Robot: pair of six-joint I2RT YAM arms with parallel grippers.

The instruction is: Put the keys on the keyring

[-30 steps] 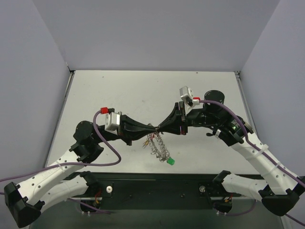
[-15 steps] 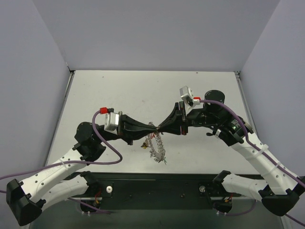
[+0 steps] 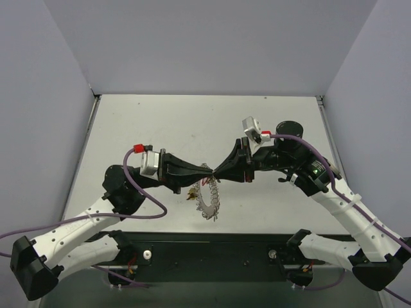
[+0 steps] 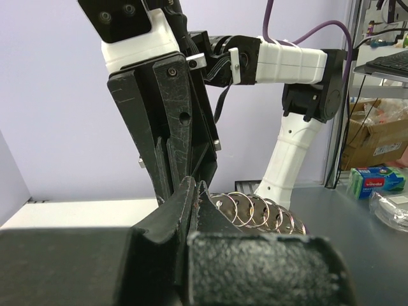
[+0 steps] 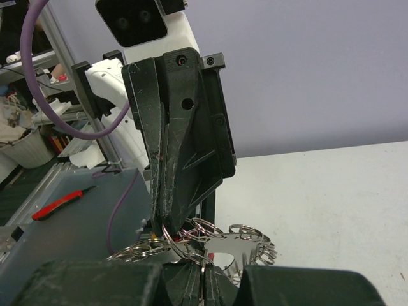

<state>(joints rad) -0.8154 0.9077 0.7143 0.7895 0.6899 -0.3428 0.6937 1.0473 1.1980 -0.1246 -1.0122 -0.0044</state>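
The keyring [image 3: 209, 197] is a flat silver metal ring fringed with small silver rings. It hangs above the table between both arms. My left gripper [image 3: 203, 171] and my right gripper [image 3: 215, 172] meet tip to tip, and each is shut on the top of the ring. A small yellow piece [image 3: 191, 195] hangs at the ring's left. In the left wrist view my shut left gripper [image 4: 193, 188] has a row of small rings [image 4: 261, 213] beside it. In the right wrist view my shut right gripper [image 5: 203, 262] pinches the keyring, with rings and a flat silver piece [image 5: 237, 242] at its tips. No coloured key head shows clearly.
The white table [image 3: 192, 128] lies under the arms, walled at the back and on both sides. A black rail [image 3: 212, 247] runs along the near edge. Off the table, a red-handled tool [image 5: 62, 204] lies on a grey shelf.
The hanging ring has swung to the left; the green tag at its lower right end is no longer visible. The left arm has shifted slightly right. Both grippers stay shut.
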